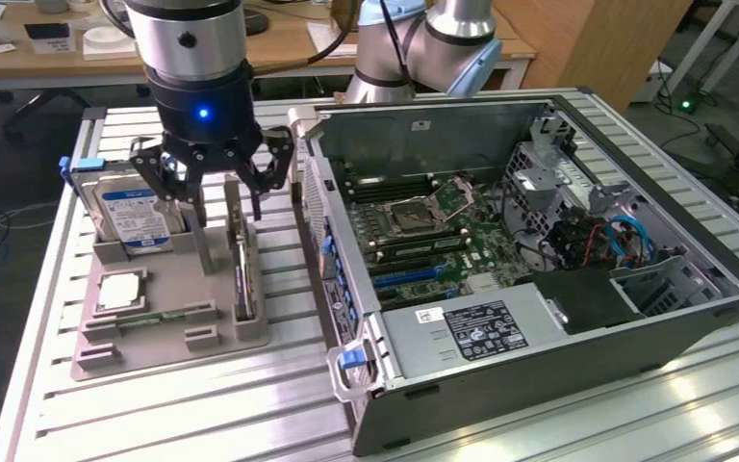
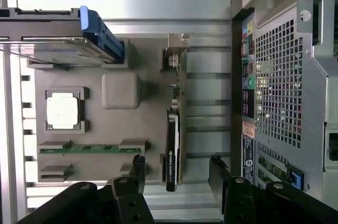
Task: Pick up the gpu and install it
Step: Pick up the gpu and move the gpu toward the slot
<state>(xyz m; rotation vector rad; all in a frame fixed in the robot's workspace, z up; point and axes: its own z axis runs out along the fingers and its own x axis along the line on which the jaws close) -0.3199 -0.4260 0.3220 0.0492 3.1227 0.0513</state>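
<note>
step in hand: approach for the pick, nothing grabbed yet. gripper (image 1: 213,197) hangs over the grey parts tray (image 1: 151,351) on the slatted table (image 1: 216,414), jaws spread wide and empty. gpu (image 1: 242,274) is standing on edge in its tray slot, on the side of the tray nearest the open pc case (image 1: 498,115), pale bracket end farthest from the fingers in the wrist view. wrist cam: gpu (image 2: 173,145) runs roughly down the gap between the two fingers (image 2: 138,168), one either side of its line, no contact that i can see; gripper looks above the card, not down around it. hdd w/ blue label (image 1: 132,217) is upright just beside it on the exterior view's left, cpu chip (image 1: 123,289) lies flat and a ram stick (image 1: 151,318) stands on edge further out in the same tray. install side untouched afaict: mobo (image 1: 434,241) exposed, card not in the case. judgement on what the grasp calls for: card is thin and upright, so jaws need to be centred on the top edge and square to it, coming down straight w/o clipping the hdd or the tray's centre block (image 2: 121,89); off-centre squeeze could tip or twist it in the slot.
</note>
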